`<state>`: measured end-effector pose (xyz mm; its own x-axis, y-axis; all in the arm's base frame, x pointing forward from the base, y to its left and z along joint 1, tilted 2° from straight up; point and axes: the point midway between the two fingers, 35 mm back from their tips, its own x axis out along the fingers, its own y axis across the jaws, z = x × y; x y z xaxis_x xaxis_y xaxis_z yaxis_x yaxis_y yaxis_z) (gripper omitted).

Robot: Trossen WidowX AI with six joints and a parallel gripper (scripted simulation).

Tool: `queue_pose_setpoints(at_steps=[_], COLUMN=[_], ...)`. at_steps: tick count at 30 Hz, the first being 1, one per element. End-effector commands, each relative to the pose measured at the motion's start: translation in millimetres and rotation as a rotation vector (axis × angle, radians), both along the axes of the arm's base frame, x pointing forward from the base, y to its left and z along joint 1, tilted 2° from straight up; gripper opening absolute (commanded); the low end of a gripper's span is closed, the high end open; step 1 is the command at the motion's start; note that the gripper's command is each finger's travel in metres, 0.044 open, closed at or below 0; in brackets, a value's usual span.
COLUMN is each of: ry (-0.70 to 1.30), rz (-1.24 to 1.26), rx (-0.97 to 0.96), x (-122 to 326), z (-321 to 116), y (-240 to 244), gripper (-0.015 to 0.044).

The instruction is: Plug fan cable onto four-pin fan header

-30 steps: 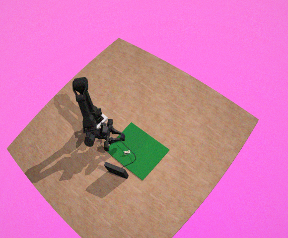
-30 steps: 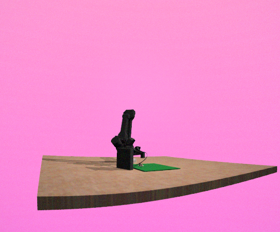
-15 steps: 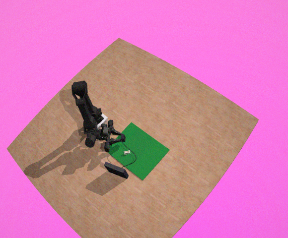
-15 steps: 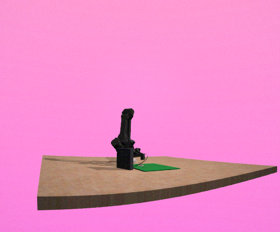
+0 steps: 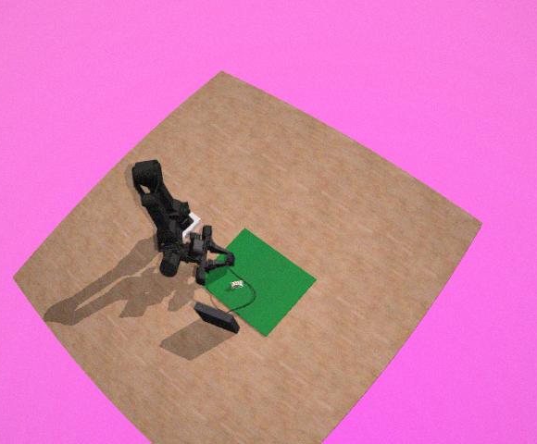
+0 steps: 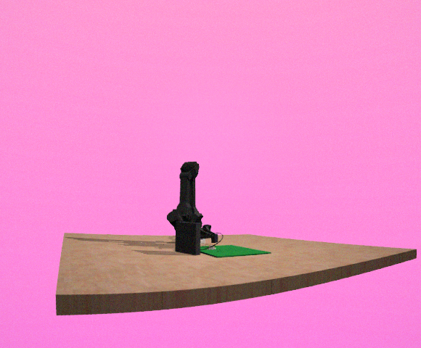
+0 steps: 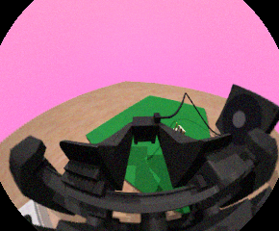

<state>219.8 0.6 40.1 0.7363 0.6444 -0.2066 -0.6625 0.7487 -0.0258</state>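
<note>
A black robot gripper (image 7: 147, 130) is pinching a small dark plug (image 7: 143, 123) above the near corner of a green board (image 5: 278, 287). The top and wrist views are showing the pale header (image 5: 236, 285) further in. A black fan (image 6: 187, 237) is blocking part of the robot in the exterior view.
</note>
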Motion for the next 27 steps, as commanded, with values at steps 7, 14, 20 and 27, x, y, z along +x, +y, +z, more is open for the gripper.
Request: queue_pose_setpoints(at_steps=[7, 14, 20, 27], ry=[0.002, 0.002, 0.002, 0.002], rz=[0.0, 0.0, 0.0, -0.001], rx=[0.0, 0.0, 0.0, 0.001], x=[0, -1, -1, 0], z=[-9, -16, -21, -20], y=[0, 0, 0, 0], gripper=[0.0, 0.0, 0.0, 0.0])
